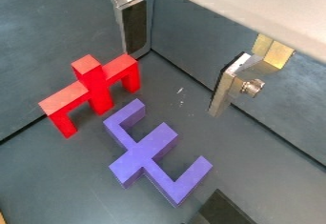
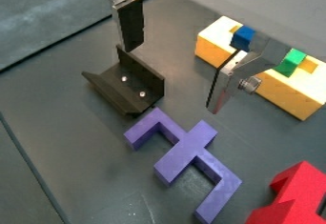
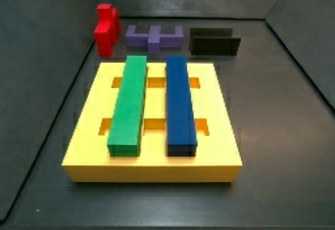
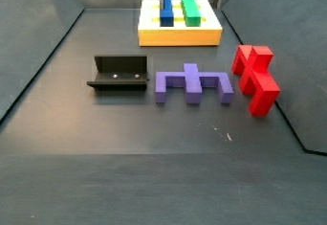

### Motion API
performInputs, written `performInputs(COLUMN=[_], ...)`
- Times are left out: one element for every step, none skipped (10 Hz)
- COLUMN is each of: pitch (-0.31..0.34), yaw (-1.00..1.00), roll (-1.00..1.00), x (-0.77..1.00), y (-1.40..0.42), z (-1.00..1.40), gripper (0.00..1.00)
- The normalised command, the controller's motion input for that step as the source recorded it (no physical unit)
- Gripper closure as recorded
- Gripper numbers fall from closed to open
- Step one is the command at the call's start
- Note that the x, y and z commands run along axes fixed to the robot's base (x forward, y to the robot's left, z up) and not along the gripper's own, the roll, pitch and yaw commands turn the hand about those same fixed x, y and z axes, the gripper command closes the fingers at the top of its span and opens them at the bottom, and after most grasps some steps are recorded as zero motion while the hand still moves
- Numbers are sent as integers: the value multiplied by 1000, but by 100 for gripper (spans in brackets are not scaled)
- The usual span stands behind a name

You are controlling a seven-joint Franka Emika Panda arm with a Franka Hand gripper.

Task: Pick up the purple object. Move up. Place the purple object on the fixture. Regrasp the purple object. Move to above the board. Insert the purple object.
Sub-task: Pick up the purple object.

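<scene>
The gripper hangs above the floor with its silver fingers spread apart and nothing between them; the pick-up is not yet done. In both wrist views the purple object lies flat on the dark floor below and somewhat off the midline between the fingers; in a side view it sits between the fixture and the red stepped block.

Risk, as a judgement: a descent without re-centring may land a finger on the crossbar or a prong instead of straddling it; the piece then skids or tips. The red block lies near the purple piece; a wide-open finger may strike it on approach. The fixture stands just beside the opposite end; the same hazard applies there.

The board with its green bar and blue bar lies well apart from the pick site and obstructs nothing at this stage; no other obstacle shows on the floor.
</scene>
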Motion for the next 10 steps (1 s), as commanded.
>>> performInputs(pitch=[0, -41, -91, -100, -109, -123, -3, 0, -26, -114], yaw=[0, -66, -143, -174, -254, -323, 0, 34, 117, 123], roll=[-4, -40, -80, -106, -106, -114, 0, 0, 0, -53], x=[0, -114, -214, -169, -160, -134, 103, 320, 83, 0], y=[0, 103, 149, 74, 26, 0, -337, -537, -514, -340], z=[0, 0, -14, -60, -111, -86, -140, -286, -551, -577], gripper=[0, 0, 0, 0, 0, 0, 0, 0, 0, 0])
